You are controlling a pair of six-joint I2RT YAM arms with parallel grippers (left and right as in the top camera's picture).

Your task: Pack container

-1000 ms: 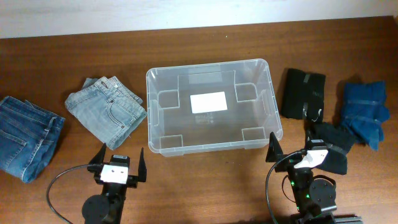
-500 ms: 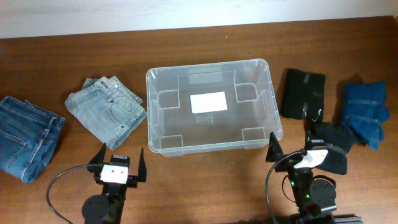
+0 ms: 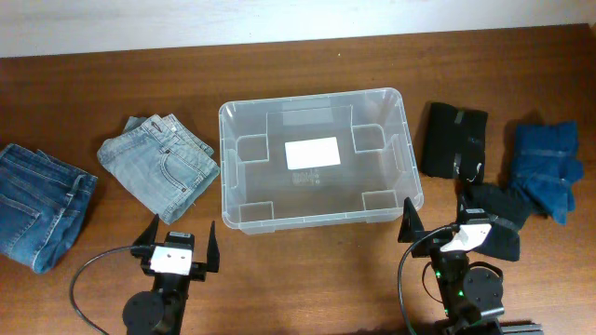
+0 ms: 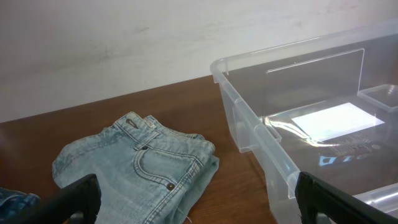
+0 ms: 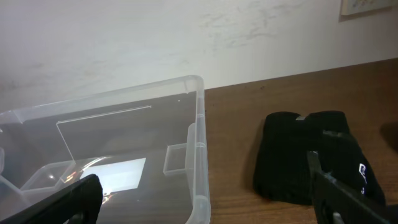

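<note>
You're at the very start: the container (image 3: 279, 186) sits empty mid-bench (image 3: 93, 93), nothing packed yet. Your left gripper (image 3: 180, 237) and right gripper (image 3: 435, 221) hover at the near edge, jaws spread wide, holding nothing. Next you'll want to reach for clothing (pale folded jeans (image 3: 160, 166) just left of it, black garment (image 3: 454, 140) just right). Dark wood surface, plain white wall (image 3: 186, 23) behind.

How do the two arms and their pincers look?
Both arms are black. The left pincer and right pincer each have two pointed fingers and a white block between. A black cable loops beside each arm; green lights show on the right one.
</note>
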